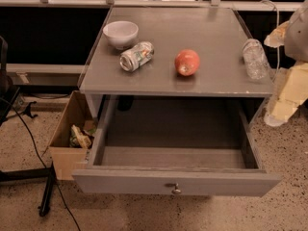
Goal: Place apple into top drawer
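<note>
The red-orange apple (pixel 187 62) sits on the grey tabletop (pixel 211 42), right of centre and near the front edge. Below it the top drawer (pixel 175 182) is pulled fully out, with a flat grey front panel and a small round metal knob (pixel 176 189). The inside of the drawer holds nothing. My gripper (pixel 285 94) is at the right edge of the view, beside the table's front right corner, well right of the apple and holding nothing that I can see.
A white bowl (pixel 121 33) and a crushed can on its side (pixel 136 56) lie at the tabletop's left. A clear plastic bottle (pixel 254 58) lies at its right edge. A brown cardboard box (pixel 72 134) with rubbish stands on the floor at the left, next to black cables.
</note>
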Available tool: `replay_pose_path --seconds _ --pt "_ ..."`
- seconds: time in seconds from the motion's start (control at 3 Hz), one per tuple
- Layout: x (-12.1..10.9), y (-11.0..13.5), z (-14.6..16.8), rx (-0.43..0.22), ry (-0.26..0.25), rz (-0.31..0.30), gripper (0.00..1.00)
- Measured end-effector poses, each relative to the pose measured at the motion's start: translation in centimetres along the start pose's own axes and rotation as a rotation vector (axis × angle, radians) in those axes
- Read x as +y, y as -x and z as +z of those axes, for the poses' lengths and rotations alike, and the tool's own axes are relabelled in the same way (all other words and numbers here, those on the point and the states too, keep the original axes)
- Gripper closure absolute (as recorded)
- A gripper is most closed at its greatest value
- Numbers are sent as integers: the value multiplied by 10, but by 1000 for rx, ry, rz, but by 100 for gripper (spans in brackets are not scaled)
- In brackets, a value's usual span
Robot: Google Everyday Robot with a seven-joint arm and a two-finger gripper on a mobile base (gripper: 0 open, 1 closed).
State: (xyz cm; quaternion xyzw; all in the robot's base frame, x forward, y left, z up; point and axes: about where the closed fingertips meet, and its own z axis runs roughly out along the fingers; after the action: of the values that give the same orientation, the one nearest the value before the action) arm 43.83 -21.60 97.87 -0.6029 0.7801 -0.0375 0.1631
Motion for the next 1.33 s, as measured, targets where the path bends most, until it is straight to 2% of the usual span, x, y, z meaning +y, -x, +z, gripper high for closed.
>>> replay_pose_path --seconds 0.33,0.67,1.33 --pt "0 0 0 0 0 0 0" --pt "-14 13 14 -25 -11 8 0" --pt "-66 67 63 -88 -43 2 0"
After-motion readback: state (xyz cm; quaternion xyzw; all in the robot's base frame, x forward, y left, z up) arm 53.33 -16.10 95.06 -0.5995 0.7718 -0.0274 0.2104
